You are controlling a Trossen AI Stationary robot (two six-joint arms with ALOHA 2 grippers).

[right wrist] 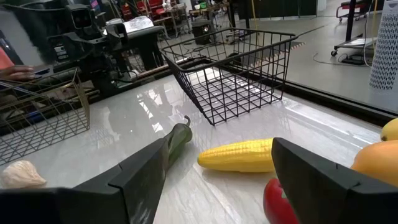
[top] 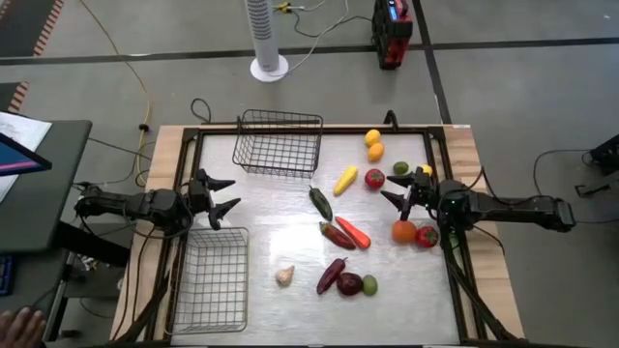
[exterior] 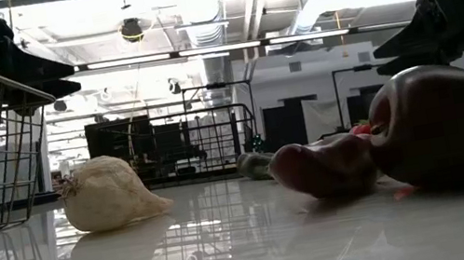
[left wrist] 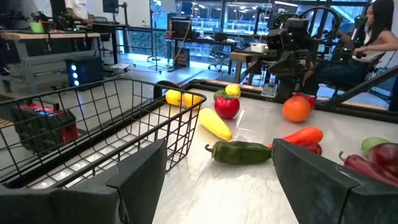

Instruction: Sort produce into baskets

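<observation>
Toy produce lies over the table's middle and right. There is a corn cob (top: pixel 344 180), a tomato (top: pixel 374 178), a green pepper (top: pixel 321 203), a carrot (top: pixel 353 232), an orange (top: pixel 403 232), an eggplant (top: pixel 331 275) and garlic (top: pixel 284 276). One wire basket (top: pixel 279 142) stands at the far edge. Another wire basket (top: pixel 210 280) stands near left. My left gripper (top: pixel 230 195) hovers open between the two baskets, pointing right. My right gripper (top: pixel 392 200) hovers open at the right, beside the tomato and above the orange, pointing left toward the corn cob (right wrist: pixel 239 155).
A lemon (top: pixel 372 137) and an orange (top: pixel 375 152) sit at the far right, and a lime (top: pixel 400 168) lies by my right gripper. A second tomato (top: pixel 427 236) lies under the right arm. A dark round fruit (top: pixel 349 284) and a lime (top: pixel 368 284) lie near the eggplant.
</observation>
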